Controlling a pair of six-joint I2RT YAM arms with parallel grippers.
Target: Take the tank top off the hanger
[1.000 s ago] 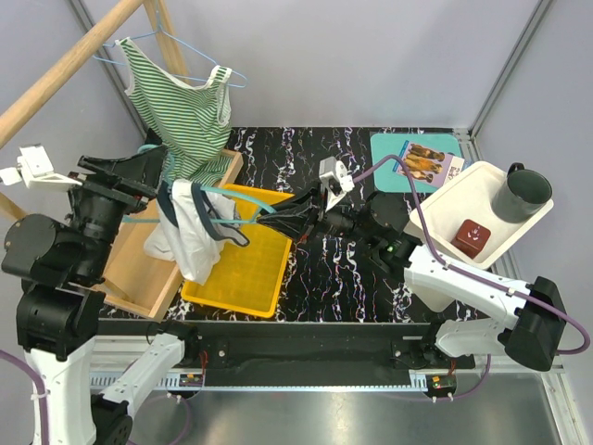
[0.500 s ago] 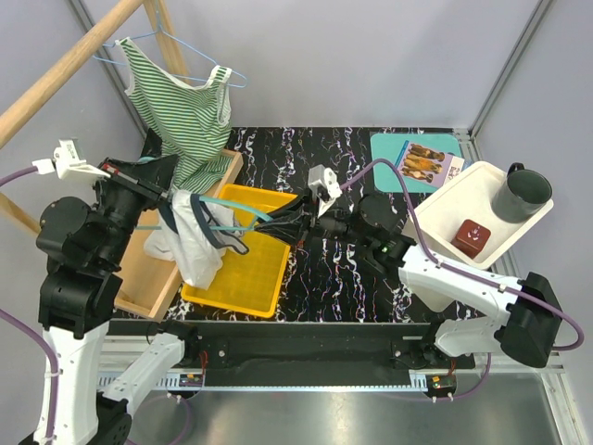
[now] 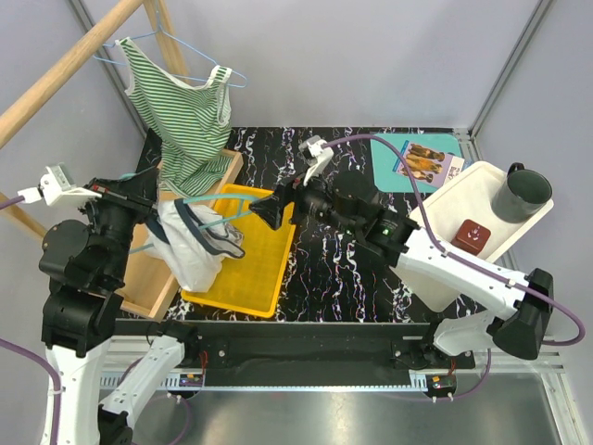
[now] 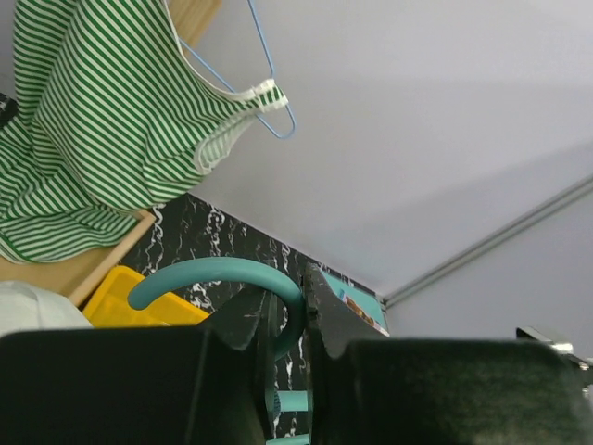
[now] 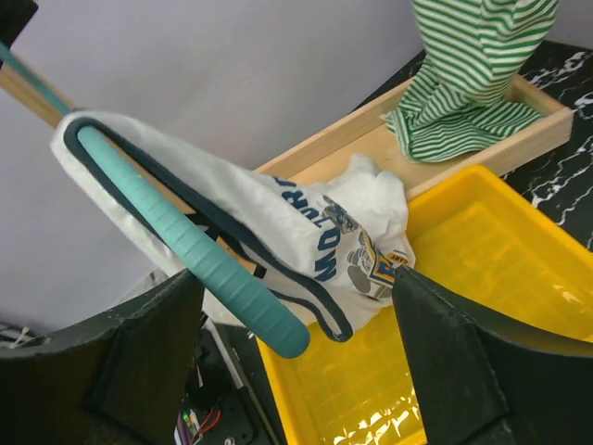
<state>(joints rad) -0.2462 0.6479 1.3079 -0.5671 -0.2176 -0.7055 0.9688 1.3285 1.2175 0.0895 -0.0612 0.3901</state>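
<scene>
1. Left gripper (image 4: 289, 293), left of centre in the overhead view; its jaws are pressed onto the hook of the teal hanger (image 5: 208, 264), with the curved hook showing between the fingers (image 4: 320, 306) in the left wrist view.
2. White tank top (image 3: 190, 246), navy trim and a printed graphic; it is draped over the hanger's arm at left of centre; the body hangs bunched above the border between the wooden tray (image 3: 139, 273) and the yellow bin (image 3: 250, 278); I cannot tell whether the cloth touches either.
3. Right gripper (image 3: 269, 211), centre of the overhead view; it is spread wide with the free end of the hanger and the white cloth between the open fingers.
4. Green striped top (image 3: 181, 111), upper left; it hangs from a blue wire hanger (image 3: 199, 57) near the wooden rod (image 3: 65, 69); its hem trails into the far end of the wooden tray.
5. White tray (image 3: 463, 199), right edge; it holds 1 dark mug (image 3: 522, 193) and 1 red object (image 3: 473, 236).
6. Teal mat (image 3: 394, 153), upper right of the black marbled table (image 3: 343, 269); 1 picture card lies on it.
</scene>
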